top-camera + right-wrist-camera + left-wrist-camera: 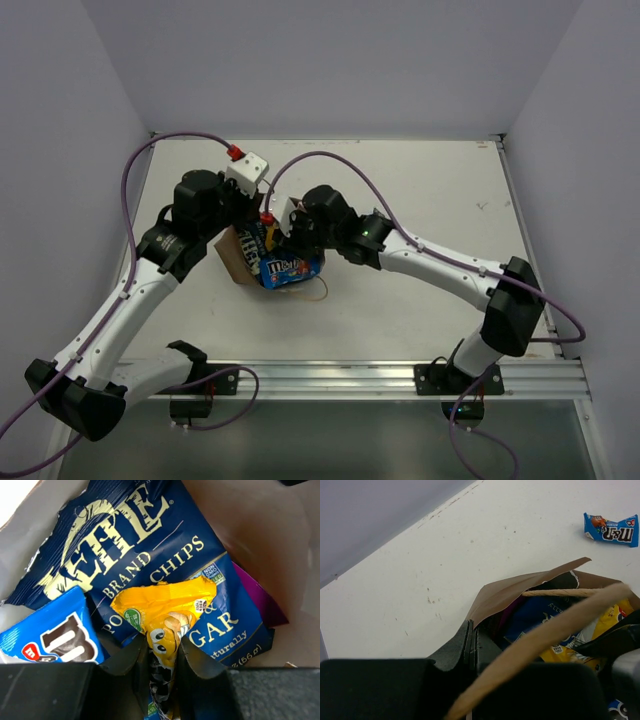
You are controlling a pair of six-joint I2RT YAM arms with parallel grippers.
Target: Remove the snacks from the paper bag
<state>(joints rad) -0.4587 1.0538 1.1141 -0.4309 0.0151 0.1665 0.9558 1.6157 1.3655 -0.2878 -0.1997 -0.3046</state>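
The brown paper bag (235, 258) stands mid-table, mouth upwards. My left gripper (232, 228) is shut on the bag's upper edge (492, 597), jaws together (470, 635), with a handle loop (555, 630) across that view. My right gripper (287, 238) is inside the mouth, shut (162, 647) on a yellow candy pack (165, 605). Beneath it lie a dark blue chip bag (150, 550), a blue candy pack (50, 637) and a purple bag (260, 597). A blue candy pack (290, 270) lies at the mouth.
Another blue candy pack (612, 527) lies on the white table away from the bag. A handle loop (315, 292) sticks out by the mouth. Walls close the table at the back and both sides.
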